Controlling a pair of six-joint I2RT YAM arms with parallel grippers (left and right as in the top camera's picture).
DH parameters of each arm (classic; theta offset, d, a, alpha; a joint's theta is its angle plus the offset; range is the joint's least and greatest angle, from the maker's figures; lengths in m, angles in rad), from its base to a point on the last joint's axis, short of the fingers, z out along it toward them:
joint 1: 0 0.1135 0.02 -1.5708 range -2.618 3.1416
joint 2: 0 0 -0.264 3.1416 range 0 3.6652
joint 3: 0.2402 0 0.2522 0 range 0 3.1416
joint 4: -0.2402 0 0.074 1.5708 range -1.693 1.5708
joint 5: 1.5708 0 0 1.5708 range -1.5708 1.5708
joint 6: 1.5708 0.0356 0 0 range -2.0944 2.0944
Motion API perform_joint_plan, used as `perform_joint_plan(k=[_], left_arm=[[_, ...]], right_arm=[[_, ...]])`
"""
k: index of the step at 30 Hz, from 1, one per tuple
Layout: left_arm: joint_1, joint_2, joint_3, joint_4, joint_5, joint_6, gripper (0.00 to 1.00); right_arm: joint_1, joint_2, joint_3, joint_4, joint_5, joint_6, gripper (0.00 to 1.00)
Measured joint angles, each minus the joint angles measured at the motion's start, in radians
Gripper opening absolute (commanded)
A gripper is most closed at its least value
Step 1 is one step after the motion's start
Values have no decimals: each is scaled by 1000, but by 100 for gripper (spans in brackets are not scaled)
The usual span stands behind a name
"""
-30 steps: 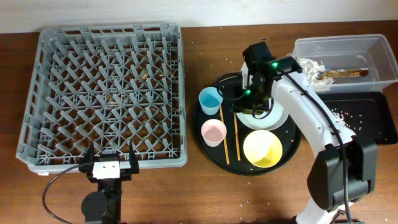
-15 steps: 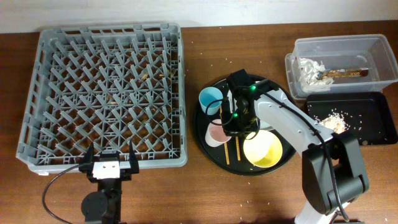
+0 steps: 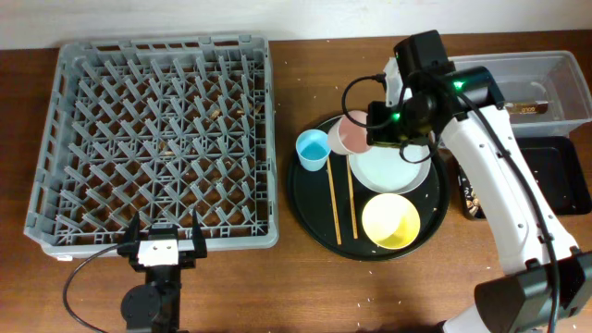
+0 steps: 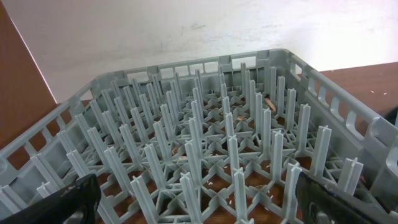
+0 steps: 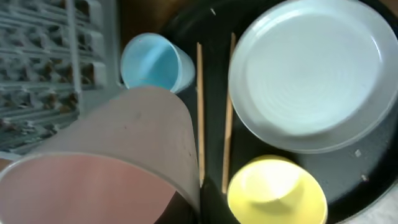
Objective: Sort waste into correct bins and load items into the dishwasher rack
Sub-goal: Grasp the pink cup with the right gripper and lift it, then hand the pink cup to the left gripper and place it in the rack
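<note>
Right side: pink cup (image 3: 352,135) held over the round tray (image 3: 314,208).
Nearest me, my left end effector (image 3: 166,246) sits fingers apart at the rack (image 3: 157,139) — farther off, the right end effector (image 3: 370,129) clamps the cup beside the white plate (image 3: 393,166).

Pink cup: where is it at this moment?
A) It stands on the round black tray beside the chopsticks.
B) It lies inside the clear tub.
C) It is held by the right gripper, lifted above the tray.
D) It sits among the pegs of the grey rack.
C: the pink cup is at the right gripper, and in the right wrist view it fills the foreground, tilted, much nearer the camera than the round black tray below.
</note>
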Motion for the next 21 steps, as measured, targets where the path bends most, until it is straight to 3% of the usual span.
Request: perform_joint_plan(k=[6, 8, 10, 13, 17, 19, 21], left_arm=[[0, 0, 0, 11, 0, 0, 99], [0, 3, -5, 111, 14, 0, 99], [0, 4, 8, 166, 54, -64, 99], [0, 146, 206, 136, 113, -184, 99], [0, 758, 705, 59, 279, -246, 99], [1, 996, 871, 47, 386, -268, 99], [1, 1210, 960, 219, 587, -306, 99]], right_arm=[[77, 29, -24, -21, 48, -1, 4], [85, 34, -47, -21, 52, 0, 4], [85, 34, -50, -21, 52, -1, 4], [85, 37, -54, 8, 51, -1, 4], [83, 48, -47, 62, -3, 0, 4], [60, 50, -18, 115, -62, -1, 4], [-27, 49, 2, 192, -190, -5, 4]])
